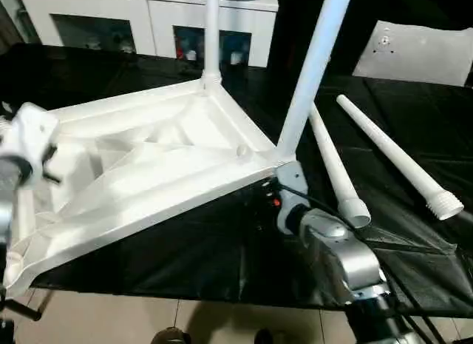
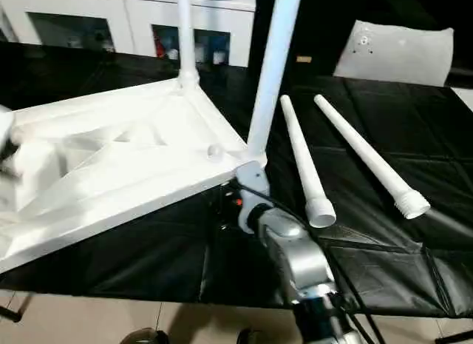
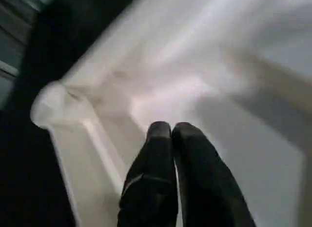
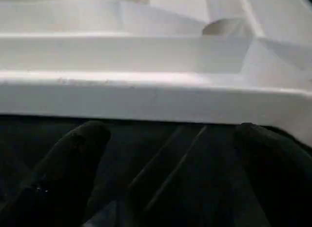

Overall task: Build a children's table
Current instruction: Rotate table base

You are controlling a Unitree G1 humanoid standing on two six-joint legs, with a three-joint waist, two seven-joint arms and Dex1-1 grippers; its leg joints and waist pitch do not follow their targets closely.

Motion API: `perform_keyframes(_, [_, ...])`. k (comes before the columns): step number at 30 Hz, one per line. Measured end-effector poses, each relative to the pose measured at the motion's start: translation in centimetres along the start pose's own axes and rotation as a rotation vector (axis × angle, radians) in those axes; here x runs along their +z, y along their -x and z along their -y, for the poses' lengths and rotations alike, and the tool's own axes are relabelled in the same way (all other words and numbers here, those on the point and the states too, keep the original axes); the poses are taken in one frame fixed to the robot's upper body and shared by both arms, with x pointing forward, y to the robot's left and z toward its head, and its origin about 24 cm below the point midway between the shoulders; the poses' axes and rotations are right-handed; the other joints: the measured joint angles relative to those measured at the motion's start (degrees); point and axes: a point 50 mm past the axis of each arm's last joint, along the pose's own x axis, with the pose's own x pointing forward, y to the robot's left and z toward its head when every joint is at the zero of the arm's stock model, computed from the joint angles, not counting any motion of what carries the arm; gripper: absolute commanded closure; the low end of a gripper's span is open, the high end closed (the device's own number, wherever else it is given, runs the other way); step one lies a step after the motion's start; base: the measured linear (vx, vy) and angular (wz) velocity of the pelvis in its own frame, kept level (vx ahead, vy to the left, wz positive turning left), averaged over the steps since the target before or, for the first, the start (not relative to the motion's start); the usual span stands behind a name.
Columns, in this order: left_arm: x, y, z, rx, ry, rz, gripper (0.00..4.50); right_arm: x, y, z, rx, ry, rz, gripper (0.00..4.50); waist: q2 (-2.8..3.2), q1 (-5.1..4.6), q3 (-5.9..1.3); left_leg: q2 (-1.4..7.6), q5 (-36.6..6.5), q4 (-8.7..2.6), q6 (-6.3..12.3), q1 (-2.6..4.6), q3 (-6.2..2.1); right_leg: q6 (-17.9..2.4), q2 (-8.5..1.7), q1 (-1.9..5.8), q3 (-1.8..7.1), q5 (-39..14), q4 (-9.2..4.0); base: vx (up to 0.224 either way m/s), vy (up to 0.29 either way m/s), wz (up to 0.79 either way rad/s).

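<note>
The white tabletop point(image 1: 148, 166) lies upside down on the black cloth, ribbed underside up. One white leg point(image 1: 211, 33) stands in the far corner socket and another point(image 1: 314, 70) in the near right corner socket. Two loose legs point(image 1: 332, 163) point(image 1: 399, 155) lie on the cloth to the right. My left gripper point(image 3: 170, 130) is shut with nothing in it, fingertips over the ribbed underside near a corner socket point(image 3: 51, 107). My right gripper point(image 4: 168, 136) is open, low over the cloth, facing the tabletop's rim point(image 4: 146, 97) just below the near right leg.
A white cabinet with glass doors point(image 1: 148, 22) stands behind the work surface. A flat white sheet with a small hole point(image 1: 421, 52) leans at the back right. The black cloth point(image 1: 222, 262) ends at the front edge, with pale floor below.
</note>
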Motion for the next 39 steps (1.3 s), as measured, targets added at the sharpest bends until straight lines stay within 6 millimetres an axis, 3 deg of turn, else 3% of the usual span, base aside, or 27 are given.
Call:
perform_keyframes(5, [-0.6,-0.7,1.9,-0.143,0.017,-0.018,4.4,-0.1,-1.1,0.1,-0.004,0.003,-0.042,0.0,-0.01,-0.16,-0.01,0.08,0.02,0.27,-0.03,0.04,-0.02,-0.01,0.06,0.0,0.0,0.01,0.15,0.0,0.0,0.0])
perform_keyframes(10, [0.1,-0.8,4.0,-0.35,0.003,0.013,4.4,-0.4,-2.6,0.3,-0.017,0.014,-0.089,0.0,0.05,-0.23,0.0,0.09,0.02,0.37,-0.04,0.07,-0.03,-0.03,0.06,0.01,0.03,0.02,0.23,0.0,0.0,0.0])
perform_keyframes(19, [0.5,2.3,7.2,-0.82,0.001,0.042,4.4,-0.2,-3.5,2.5,-0.088,0.019,-0.094,0.0,-0.02,-1.01,-0.05,0.08,0.01,0.52,-0.12,0.14,0.0,-0.27,0.05,-0.02,0.13,0.16,0.61,0.0,0.0,0.0])
perform_keyframes(25, [1.6,3.9,11.7,-1.123,-0.019,0.101,4.4,-0.2,-3.5,3.3,-0.13,0.016,-0.089,0.0,0.02,-1.45,-0.03,0.15,0.09,0.53,-0.25,0.24,0.0,-0.09,0.09,-0.08,0.11,0.05,0.9,0.0,0.0,0.0])
perform_keyframes(28, [2.8,3.0,13.6,-1.117,0.0,0.154,4.4,-0.1,-3.5,3.6,-0.142,0.024,-0.08,0.0,0.04,-1.26,-0.02,0.21,0.12,0.56,-0.28,0.2,-0.02,-0.09,0.14,-0.08,0.05,0.05,0.92,0.0,0.0,0.0])
perform_keyframes(31, [4.1,1.4,14.2,-1.004,0.015,0.186,4.4,0.4,-3.6,3.8,-0.146,0.046,-0.062,0.0,0.06,-1.46,-0.01,0.24,0.14,0.57,-0.31,0.19,-0.07,-0.09,0.19,-0.09,-0.02,0.06,0.9,0.0,0.0,0.0])
perform_keyframes(35, [5.8,-1.2,13.8,-0.795,0.011,0.225,4.4,0.8,-3.5,4.2,-0.165,0.072,-0.032,0.0,0.07,-1.56,0.0,0.27,0.15,0.61,-0.31,0.0,-0.17,-0.09,0.21,-0.25,-0.18,0.05,0.8,0.0,0.0,0.0])
perform_keyframes(39, [8.4,-2.3,12.0,-0.597,-0.043,0.324,4.4,1.8,-3.3,4.4,-0.174,0.086,0.016,0.0,0.05,-1.58,-0.01,0.31,0.15,0.67,-0.31,-0.04,-0.23,-0.09,0.21,-0.25,-0.25,0.05,0.69,0.0,0.0,0.0])
